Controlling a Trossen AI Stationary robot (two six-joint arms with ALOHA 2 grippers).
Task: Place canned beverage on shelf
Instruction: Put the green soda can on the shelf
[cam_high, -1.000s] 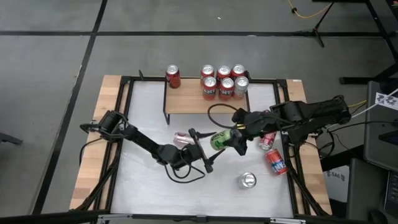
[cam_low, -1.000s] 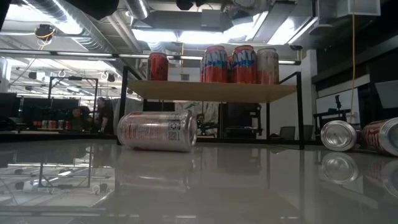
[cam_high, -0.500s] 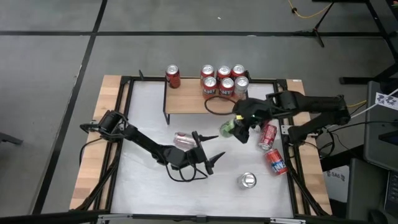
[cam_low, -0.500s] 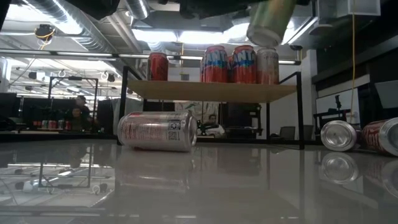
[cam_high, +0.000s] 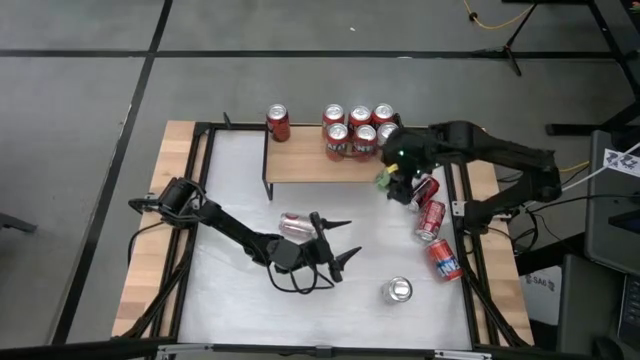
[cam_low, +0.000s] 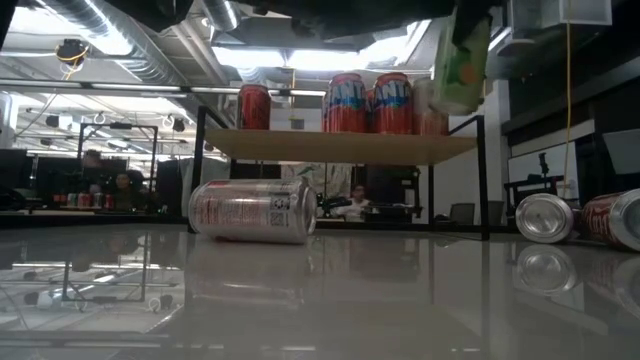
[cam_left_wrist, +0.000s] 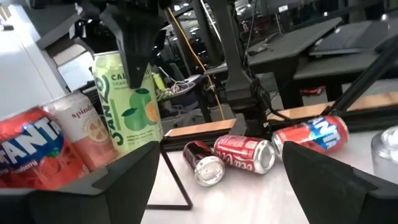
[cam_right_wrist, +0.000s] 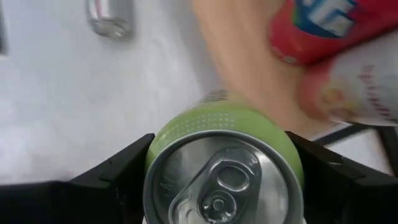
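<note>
Fingers (cam_right_wrist: 115, 171) of our right gripper (cam_right_wrist: 224, 180) are pressing on both sides of the green Sanzo can (cam_high: 386, 180), gripping it from above by its upper rim, as the right wrist view is showing. We are holding this can upright over the right end of the shelf (cam_high: 310, 165), just beside the cluster of Fanta cans (cam_high: 358, 130) and the pale Spindrift can (cam_left_wrist: 84, 134) standing on the plank; whether its base is touching the wood we cannot tell. Our left gripper (cam_high: 335, 245) is waiting with its fingers spread and empty over the middle of the white table (cam_high: 230, 190), near a pale can lying on its side (cam_high: 296, 223). We are judging the placement as nearly complete: lowering and letting go are remaining. Several red cans (cam_high: 432, 220) are lying off the shelf at the table's right side, and a silver can (cam_high: 398, 290) is standing near them.
</note>
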